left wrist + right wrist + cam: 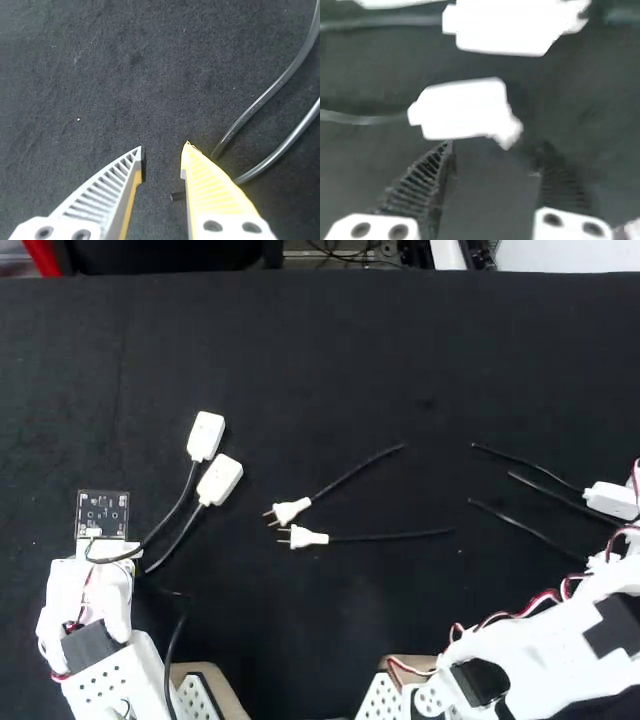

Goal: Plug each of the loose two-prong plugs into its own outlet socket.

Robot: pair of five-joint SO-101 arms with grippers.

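Left side: the left gripper (164, 156) hangs low over the black cloth (400, 360), its jaws parted and empty, with two black cables (270, 95) just beside the yellow finger.
Right side: the right gripper (492, 157) is also spread and holds nothing. A white connector body (462, 110) lies just ahead of its tips. I cannot tell if this is a plug or a socket.
Task things: the two-prong plugs (290, 510) lie side by side in the middle of the table, well apart from both grippers. The outlet sockets (205, 433) lie near each other, up and to the left of them.
Progress: I judge nothing is plugged in yet.
Risk, left: closing here could pinch a cable and drag a socket out of line.
Risk, right: the white body looks light, so a fingertip may push it away on the cloth.
Risk, later: the prongs need straight entry, and an unheld socket would probably slide back.
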